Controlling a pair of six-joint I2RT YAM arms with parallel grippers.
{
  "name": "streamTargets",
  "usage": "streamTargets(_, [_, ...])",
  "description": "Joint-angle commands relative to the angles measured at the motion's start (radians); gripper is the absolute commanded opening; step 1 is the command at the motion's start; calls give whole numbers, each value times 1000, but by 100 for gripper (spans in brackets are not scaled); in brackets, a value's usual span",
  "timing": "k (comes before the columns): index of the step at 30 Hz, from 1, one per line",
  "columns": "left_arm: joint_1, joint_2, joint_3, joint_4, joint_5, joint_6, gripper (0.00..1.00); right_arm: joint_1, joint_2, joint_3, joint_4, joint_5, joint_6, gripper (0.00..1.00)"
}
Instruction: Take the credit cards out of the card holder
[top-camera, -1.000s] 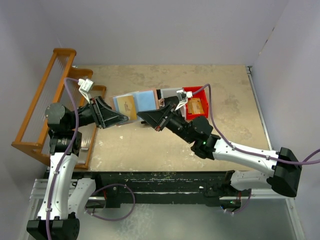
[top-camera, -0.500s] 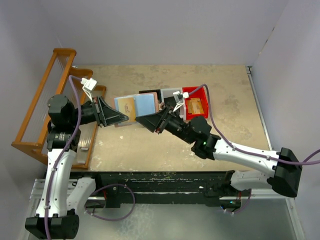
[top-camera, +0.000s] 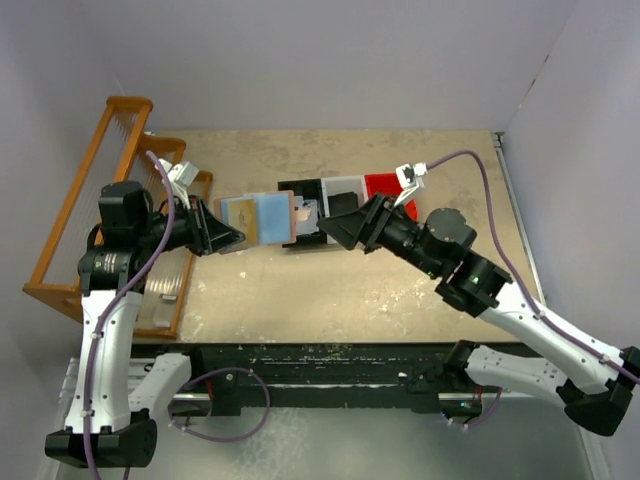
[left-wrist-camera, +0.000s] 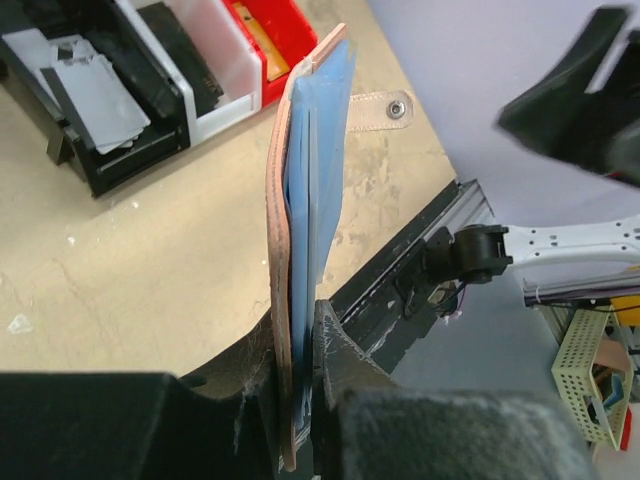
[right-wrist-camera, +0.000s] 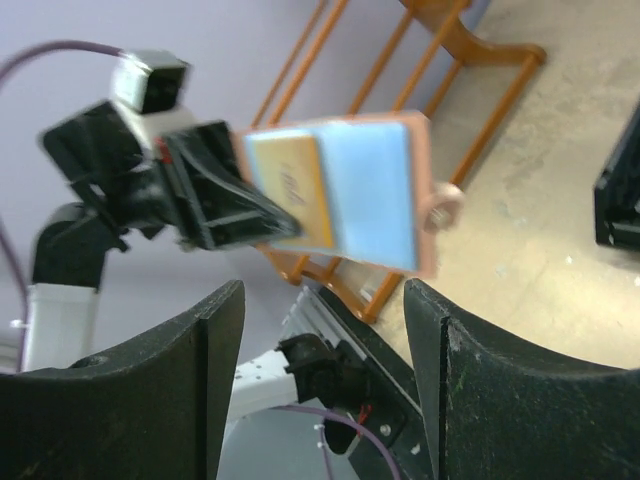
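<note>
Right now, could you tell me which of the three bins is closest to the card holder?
The black bin, leftmost in the row, next to the card holder; the white bin and red bin lie beyond it.

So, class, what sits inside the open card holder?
A tan-orange card lies in a pocket of the card holder, against light blue lining. Whether another card hides behind it cannot be seen.

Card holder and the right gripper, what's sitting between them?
In the top view, the black bin lies under the gap between the card holder and the right gripper. The right wrist view shows only open air between them.
</note>
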Motion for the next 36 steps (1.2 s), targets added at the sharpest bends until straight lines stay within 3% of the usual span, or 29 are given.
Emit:
streamTargets(1, [0,2,-25,-44,-2,94,5,4,56,163,-51,-86,-85,67])
streamTargets(5, [0,-2,-29,-39,41,94,6,38,211,240,65,-287,-84,69])
streamTargets(14, [0,4,-35,-39,151,87,5,85,484,433,43,-444,-120,60])
streamTargets(25, [0,25,-38,-14,294,55,4,74,455,423,-92,-408,-176,54])
streamTargets(36, [0,30,-29,1,366,42,3,47,399,382,-119,-397,-189,52])
